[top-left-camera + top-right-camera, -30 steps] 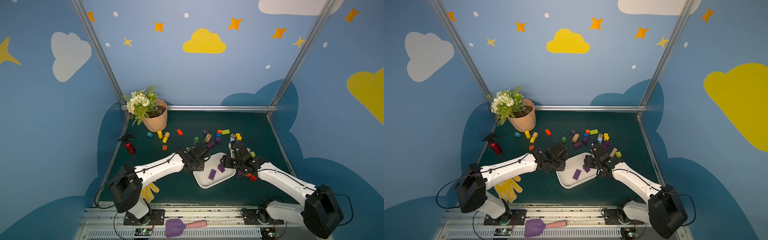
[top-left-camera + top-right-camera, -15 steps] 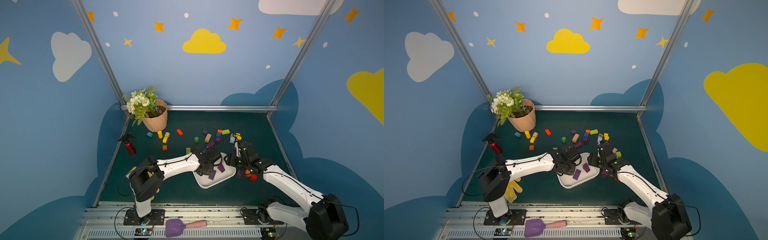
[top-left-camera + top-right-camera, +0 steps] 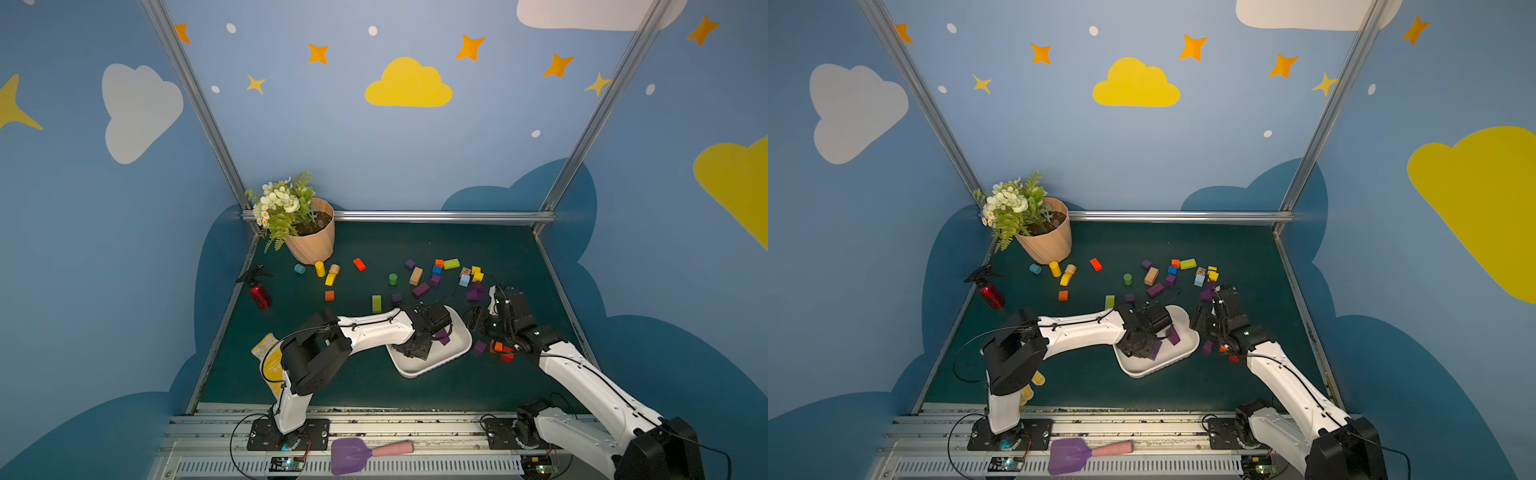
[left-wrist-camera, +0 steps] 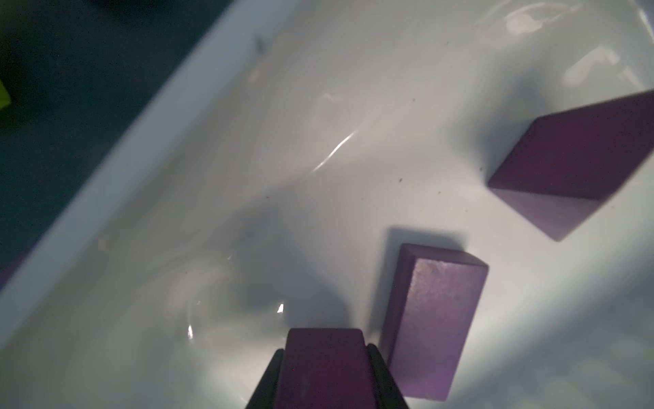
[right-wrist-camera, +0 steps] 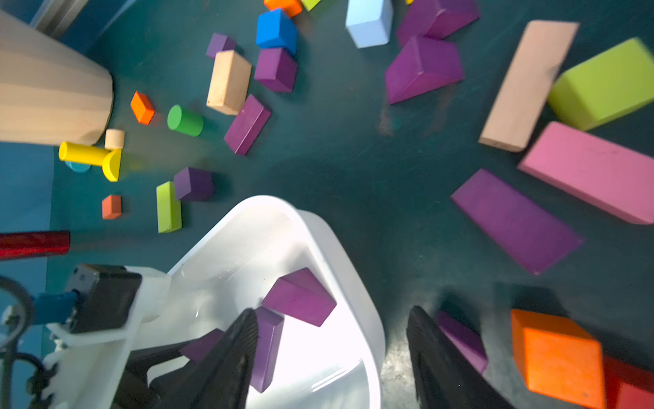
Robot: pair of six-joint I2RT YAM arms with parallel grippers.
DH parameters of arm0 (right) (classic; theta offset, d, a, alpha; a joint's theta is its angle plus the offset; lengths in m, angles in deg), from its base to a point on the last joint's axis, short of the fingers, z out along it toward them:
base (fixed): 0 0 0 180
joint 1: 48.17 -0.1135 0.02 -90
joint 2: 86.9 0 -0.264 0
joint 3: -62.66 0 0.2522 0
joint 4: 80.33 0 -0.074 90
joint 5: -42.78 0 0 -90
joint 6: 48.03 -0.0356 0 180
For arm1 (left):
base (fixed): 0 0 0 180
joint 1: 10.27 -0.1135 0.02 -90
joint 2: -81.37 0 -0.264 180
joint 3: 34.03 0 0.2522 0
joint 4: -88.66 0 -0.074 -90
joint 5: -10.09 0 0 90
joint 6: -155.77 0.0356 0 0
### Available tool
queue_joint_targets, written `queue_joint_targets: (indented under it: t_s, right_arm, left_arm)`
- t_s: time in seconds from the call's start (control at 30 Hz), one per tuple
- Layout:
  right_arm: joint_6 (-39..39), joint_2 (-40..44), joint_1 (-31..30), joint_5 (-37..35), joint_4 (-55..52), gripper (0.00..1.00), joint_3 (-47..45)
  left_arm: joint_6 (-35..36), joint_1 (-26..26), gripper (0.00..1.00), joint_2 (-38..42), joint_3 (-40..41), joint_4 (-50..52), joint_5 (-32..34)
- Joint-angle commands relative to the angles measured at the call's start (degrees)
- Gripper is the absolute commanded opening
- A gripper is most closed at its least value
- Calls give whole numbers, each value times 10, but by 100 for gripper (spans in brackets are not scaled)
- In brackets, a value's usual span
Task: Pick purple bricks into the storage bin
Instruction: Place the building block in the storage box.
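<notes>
Booth w/ 3 walls, all sky-blue. Back wall (image 3: 374, 158), beyond the left gripper (image 4: 325, 348) and right gripper (image 5: 332, 311): yellow cloud (image 3: 408, 83), orange stars (image 3: 469, 47), white dots (image 3: 372, 30), and part of a white cloud (image 3: 582, 12) at the top edge. Wall on left gripper's side (image 3: 62, 249): pale cloud (image 3: 139, 108). Wall on right gripper's side (image 3: 685, 228): big yellow shape (image 3: 739, 183). Darker blue cloud shapes (image 3: 498, 199) along wall bases. Alu uprights (image 3: 195, 104) at both back corners, with an alu crossbar (image 3: 440, 216) btwn them at floor lvl, catching glare. Floor under the grippers is a dark green mat (image 3: 478, 249). It looks scuffed just past the right gripper, but the wrist view is blurred there. Behind the grippers, at the front edge: metal rails (image 3: 415, 419) + slotted cover (image 3: 415, 467). Light even, shadows soft.
</notes>
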Motion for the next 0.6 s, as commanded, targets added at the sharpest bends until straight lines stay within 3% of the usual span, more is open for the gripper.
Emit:
queue_joint_targets:
  t_s: [0.0, 0.3, 0.57]
  right_arm:
    - [-9, 17, 17, -3, -11, 68, -9]
    - [-5, 31, 44, 0, -26, 68, -14]
    - [46, 53, 41, 12, -44, 68, -2]
  left_arm:
    - [7, 1, 31, -7, -13, 17, 13]
    - [8, 2, 32, -11, -8, 23, 26]
    - [9, -2, 32, 5, 24, 27, 43]
